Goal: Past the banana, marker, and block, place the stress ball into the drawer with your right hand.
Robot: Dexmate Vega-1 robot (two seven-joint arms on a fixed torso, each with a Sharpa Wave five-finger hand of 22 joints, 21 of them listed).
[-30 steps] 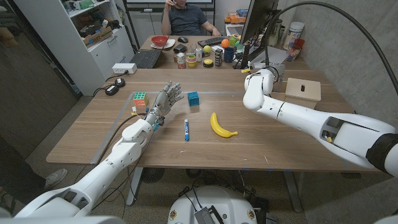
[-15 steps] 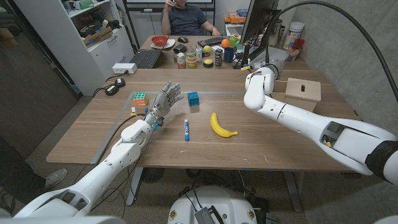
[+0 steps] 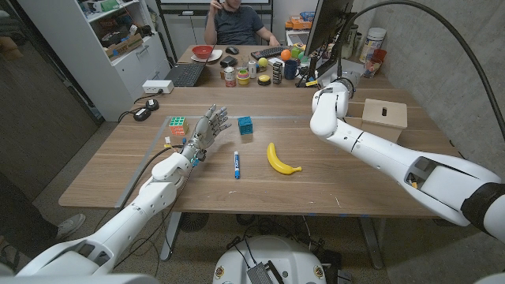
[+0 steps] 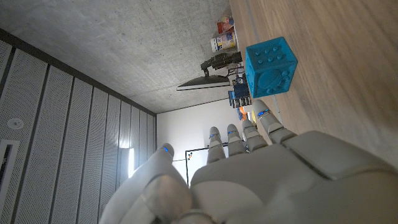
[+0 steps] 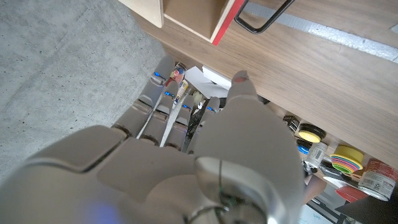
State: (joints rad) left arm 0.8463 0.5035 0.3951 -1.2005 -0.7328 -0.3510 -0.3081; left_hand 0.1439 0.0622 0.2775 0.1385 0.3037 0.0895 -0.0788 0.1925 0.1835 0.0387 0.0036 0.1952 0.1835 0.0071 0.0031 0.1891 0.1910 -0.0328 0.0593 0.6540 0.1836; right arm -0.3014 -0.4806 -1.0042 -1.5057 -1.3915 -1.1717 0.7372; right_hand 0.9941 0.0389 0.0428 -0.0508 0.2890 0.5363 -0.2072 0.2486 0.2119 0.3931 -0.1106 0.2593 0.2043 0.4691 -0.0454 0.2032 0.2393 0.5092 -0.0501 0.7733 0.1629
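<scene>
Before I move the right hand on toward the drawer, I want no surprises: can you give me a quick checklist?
1. Stress ball in the right hand: no; the hand is empty.
2. Drawer open: cannot tell.
3. Banana, marker and block clear of the right arm: ok; they lie apart from it on the table.
4. Left hand out of the way: ok; it holds nothing and is far from the drawer.
5. Person clear: ok; seated behind the far desk.
</scene>
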